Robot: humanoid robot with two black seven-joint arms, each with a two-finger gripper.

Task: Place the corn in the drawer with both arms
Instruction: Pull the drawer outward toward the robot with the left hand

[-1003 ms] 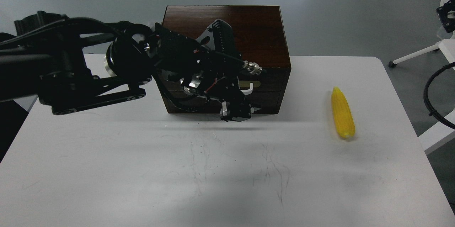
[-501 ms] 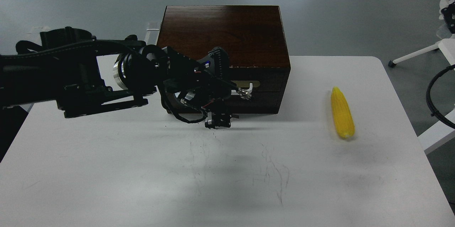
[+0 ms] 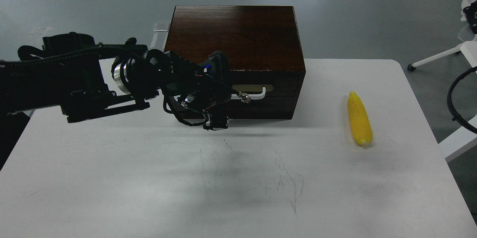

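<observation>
The dark brown wooden box (image 3: pixel 234 36) stands at the back middle of the white table (image 3: pixel 111 178). Its drawer (image 3: pixel 268 100) is closed, and the white bar handle (image 3: pixel 255 94) on its brass plate shows on the front. The yellow corn (image 3: pixel 359 119) lies on the table to the right of the box, tip pointing away. My left arm comes in from the left. Its gripper (image 3: pixel 215 123) points down in front of the box's lower left front, at the handle and well above the table. It is dark and small, so its fingers cannot be told apart. My right gripper is out of view.
A black cable loop (image 3: pixel 452 100) hangs past the table's right edge. A white chair base (image 3: pixel 439 57) stands on the grey floor at the right. The table surface has faint dark scuff marks in the middle.
My left gripper has moved left along the box's front, down to the handle. The arm has dropped from over the box's top. The corn and box have not moved.
</observation>
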